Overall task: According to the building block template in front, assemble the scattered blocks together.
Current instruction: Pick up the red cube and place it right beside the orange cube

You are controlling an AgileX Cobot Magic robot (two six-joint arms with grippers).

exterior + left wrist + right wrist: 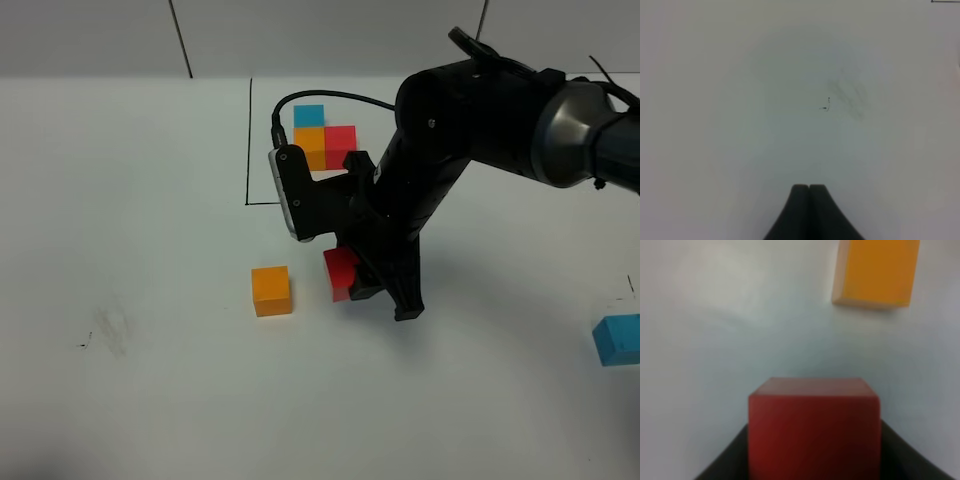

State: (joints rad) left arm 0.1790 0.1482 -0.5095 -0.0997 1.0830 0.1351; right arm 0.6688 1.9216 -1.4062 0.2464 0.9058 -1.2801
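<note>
The template [323,138] is a blue, orange and red L of cubes inside a thin black drawn frame at the back of the table. My right gripper [352,285] is shut on the loose red cube [341,271], which also shows in the right wrist view [814,427], low over the table. The loose orange cube [271,290] lies just left of it, apart from it; it also shows in the right wrist view [877,271]. The loose light blue cube [618,339] lies at the far right edge. My left gripper [809,189] is shut and empty over bare table; it is out of the high view.
The white table [130,250] has a faint dark smudge [108,330] at the left front, also visible in the left wrist view [847,95]. The right arm hides part of the template's frame.
</note>
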